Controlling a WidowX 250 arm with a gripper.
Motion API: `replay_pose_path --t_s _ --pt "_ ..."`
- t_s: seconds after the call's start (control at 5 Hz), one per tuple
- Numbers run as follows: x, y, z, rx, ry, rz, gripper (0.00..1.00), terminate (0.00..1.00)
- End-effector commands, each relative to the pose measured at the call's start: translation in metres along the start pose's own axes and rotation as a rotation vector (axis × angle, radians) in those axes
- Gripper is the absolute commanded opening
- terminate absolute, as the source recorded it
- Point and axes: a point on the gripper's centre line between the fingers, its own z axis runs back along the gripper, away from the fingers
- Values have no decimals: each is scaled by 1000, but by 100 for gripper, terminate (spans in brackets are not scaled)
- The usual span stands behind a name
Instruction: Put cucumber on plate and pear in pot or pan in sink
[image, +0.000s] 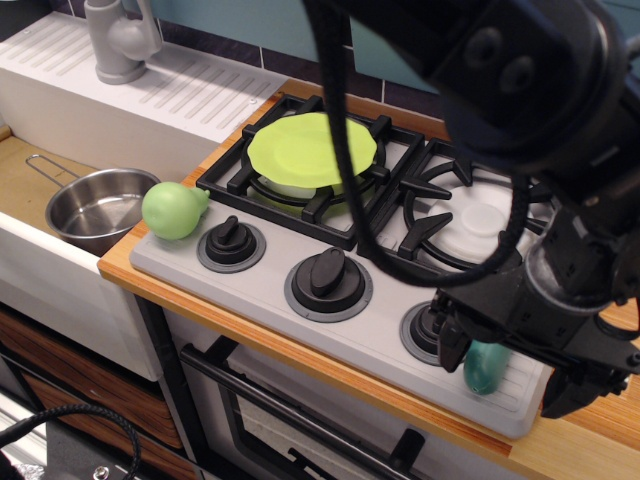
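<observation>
The gripper (500, 368) hangs low over the front right corner of the stove, its dark fingers spread on either side of the cucumber (486, 367), not pinching it as far as can be seen. Only the cucumber's lower end shows; the rest is hidden behind the gripper body, and the arm (520, 90) blocks much of the right burner. One cucumber, one pear (174, 209), one plate (312, 149), one pot (98, 208). The pear lies at the stove's front left corner, beside the first of three knobs (231, 240). The plate sits on the left burner grate. The pot stands in the sink (30, 180), its handle wholly in view.
</observation>
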Motion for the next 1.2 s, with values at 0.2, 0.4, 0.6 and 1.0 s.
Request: replay_pose_path --t_s 0.2,0.4,0.6,1.0 --pt "16 -9 -11 -119 -72 -1 100 0" --pt "16 -9 -16 -135 -78 -6 100 0" --pt "16 -9 -19 -150 -83 -8 100 0" --pt "17 -10 -23 -176 -96 -8 0 0"
